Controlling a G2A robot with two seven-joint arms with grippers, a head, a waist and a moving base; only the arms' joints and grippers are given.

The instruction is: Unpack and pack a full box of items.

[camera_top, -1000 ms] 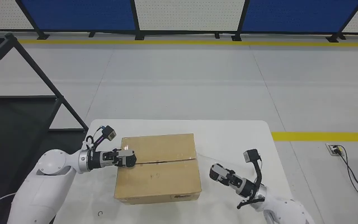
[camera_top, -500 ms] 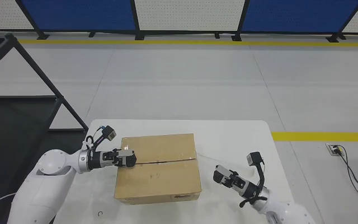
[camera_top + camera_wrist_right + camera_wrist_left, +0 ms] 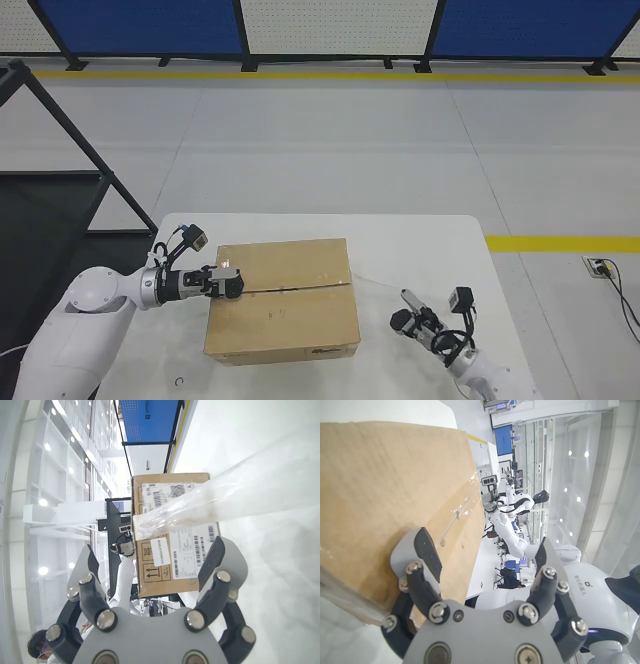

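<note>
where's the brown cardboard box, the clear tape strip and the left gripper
brown cardboard box (image 3: 285, 320), top view, near top flap
clear tape strip (image 3: 232, 493), right wrist view, mid-strip
left gripper (image 3: 483, 537), left wrist view, between open fingertips

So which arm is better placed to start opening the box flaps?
Probably left: the left gripper sits open at the top seam of the box, while the right gripper hangs open, apart from it.
</note>
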